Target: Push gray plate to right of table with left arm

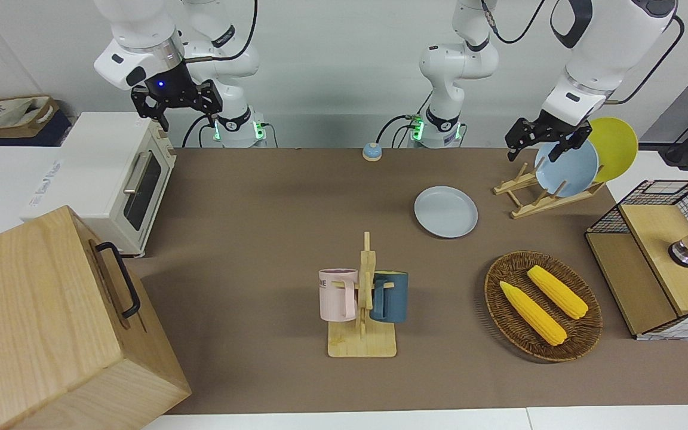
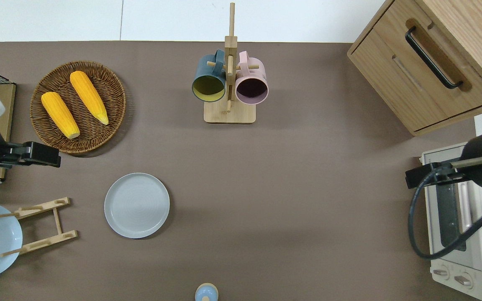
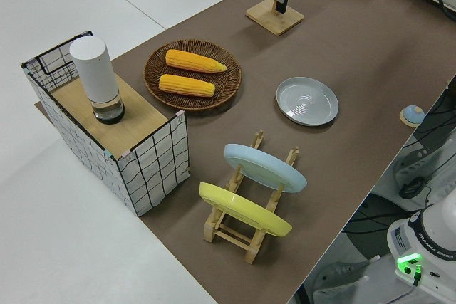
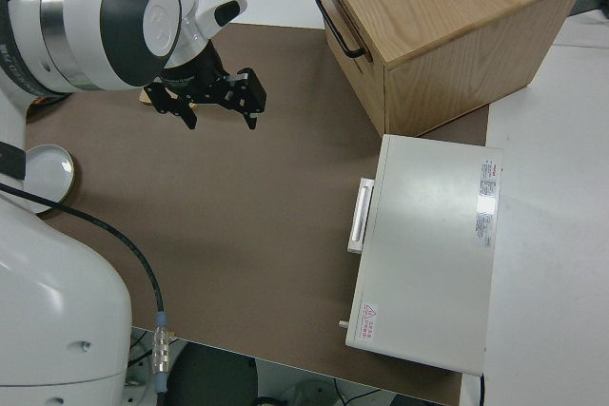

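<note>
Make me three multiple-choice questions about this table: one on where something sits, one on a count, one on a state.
1. The gray plate lies:
A. flat on the table
B. in the wooden rack
C. in the basket

2. Corn cobs in the wicker basket:
A. one
B. two
C. three

3. The left pincer is:
A. pressing the gray plate
B. gripping a mug
C. up in the air, touching nothing

Answers: 1 A, it rests on bare tabletop; 2 B, two yellow cobs show; 3 C, it hangs clear of everything.
</note>
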### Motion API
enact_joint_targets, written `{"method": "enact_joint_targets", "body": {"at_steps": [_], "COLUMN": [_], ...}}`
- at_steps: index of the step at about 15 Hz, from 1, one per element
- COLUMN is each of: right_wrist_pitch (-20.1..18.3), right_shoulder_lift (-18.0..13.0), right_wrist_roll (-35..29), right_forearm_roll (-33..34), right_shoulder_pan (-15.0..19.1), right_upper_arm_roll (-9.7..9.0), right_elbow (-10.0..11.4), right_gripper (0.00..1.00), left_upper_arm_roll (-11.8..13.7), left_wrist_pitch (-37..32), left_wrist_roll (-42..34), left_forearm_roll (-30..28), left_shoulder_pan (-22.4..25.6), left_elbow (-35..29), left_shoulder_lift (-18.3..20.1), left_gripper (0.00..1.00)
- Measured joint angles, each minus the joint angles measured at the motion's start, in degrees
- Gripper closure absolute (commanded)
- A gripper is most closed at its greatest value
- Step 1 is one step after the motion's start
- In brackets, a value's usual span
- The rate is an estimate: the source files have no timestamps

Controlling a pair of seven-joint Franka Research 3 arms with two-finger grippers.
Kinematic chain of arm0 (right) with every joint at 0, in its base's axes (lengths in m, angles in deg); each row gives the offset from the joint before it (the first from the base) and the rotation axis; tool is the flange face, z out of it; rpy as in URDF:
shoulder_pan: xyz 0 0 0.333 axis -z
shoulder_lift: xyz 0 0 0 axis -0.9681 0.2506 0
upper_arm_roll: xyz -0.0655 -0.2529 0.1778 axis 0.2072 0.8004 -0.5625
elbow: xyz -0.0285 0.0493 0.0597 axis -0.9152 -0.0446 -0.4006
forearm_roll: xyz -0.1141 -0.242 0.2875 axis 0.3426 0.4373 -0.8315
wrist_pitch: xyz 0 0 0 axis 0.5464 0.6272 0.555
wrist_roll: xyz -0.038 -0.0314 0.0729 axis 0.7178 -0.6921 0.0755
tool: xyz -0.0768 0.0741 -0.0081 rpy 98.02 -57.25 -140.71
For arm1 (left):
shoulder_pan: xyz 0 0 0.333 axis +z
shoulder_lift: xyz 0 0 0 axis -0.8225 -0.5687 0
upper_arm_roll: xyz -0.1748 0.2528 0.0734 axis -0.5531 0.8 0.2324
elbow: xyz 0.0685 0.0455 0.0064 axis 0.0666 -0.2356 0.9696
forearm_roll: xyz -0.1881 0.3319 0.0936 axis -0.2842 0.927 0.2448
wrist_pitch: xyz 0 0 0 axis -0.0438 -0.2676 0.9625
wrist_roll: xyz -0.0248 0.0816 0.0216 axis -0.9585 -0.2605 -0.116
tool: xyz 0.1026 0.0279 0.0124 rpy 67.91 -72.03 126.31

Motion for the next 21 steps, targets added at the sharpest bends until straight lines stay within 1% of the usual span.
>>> {"method": "enact_joint_targets", "body": {"at_steps": [4, 11, 15, 21], "right_wrist_pitch": [0.00, 0.00, 0.00, 0.00], "right_shoulder_lift": [0.00, 0.00, 0.00, 0.00], "right_wrist_roll": [0.00, 0.00, 0.00, 0.00], "right_forearm_roll": [0.00, 0.00, 0.00, 0.00], "right_shoulder_pan": [0.00, 0.00, 0.00, 0.00], "right_upper_arm_roll": [0.00, 0.00, 0.00, 0.00], "right_elbow": [0.00, 0.00, 0.00, 0.00], "right_gripper": [0.017, 0.017, 0.017, 0.017], "left_upper_arm_roll": [-0.42, -0.60, -0.60, -0.77], "left_wrist_pitch": [-0.54, 0.52, 3.39, 9.76], "left_wrist_roll": [2.54, 2.76, 2.76, 2.76], "left_forearm_roll": [0.00, 0.00, 0.00, 0.00], "left_shoulder_pan": [-0.02, -0.02, -0.02, -0.02], "left_elbow": [-1.14, -9.57, -14.02, -22.15], "left_shoulder_lift": [0.89, 5.96, 7.61, 9.89], "left_gripper": [0.01, 0.01, 0.01, 0.01]}}
